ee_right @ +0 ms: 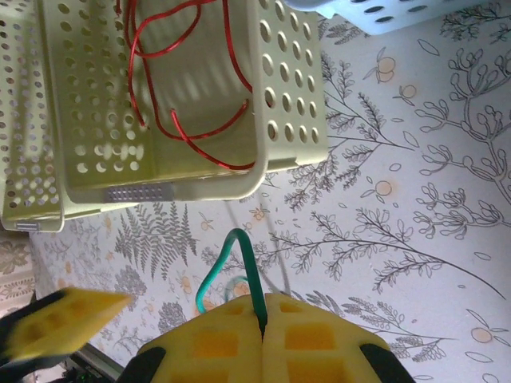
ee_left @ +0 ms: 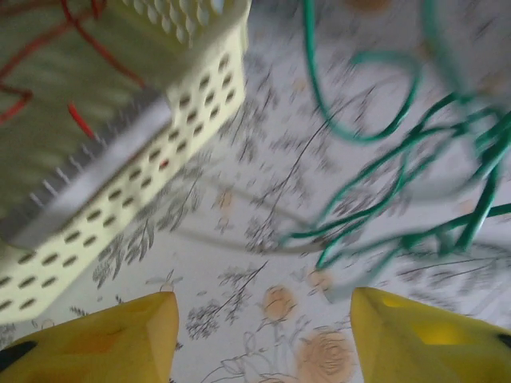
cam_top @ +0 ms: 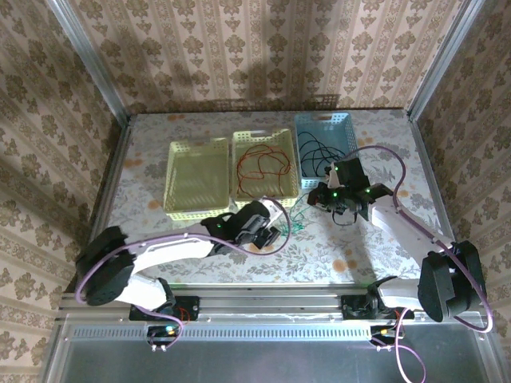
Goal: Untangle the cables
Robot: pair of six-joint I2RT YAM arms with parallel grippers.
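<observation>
Jaws on my left gripper (ee_left: 263, 307) stood wide apart with nothing between them, low over the table (cam_top: 343, 255) just off the near corner of the middle basket (ee_left: 184, 136). Those on my right gripper (ee_right: 262, 319) were pressed together on the green cable (ee_right: 249, 267), whose loops sprawled on the table between my two grippers. The red cable (cam_top: 259, 163) lay inside the middle basket. A dark cable (cam_top: 318, 155) lay in the blue basket (cam_top: 323, 120), just beyond my right gripper. A left basket (cam_top: 196, 145) sat right beside the middle one. Basket walls hemmed my far side. Bare patterned table showed toward my bases and along the right edge.
</observation>
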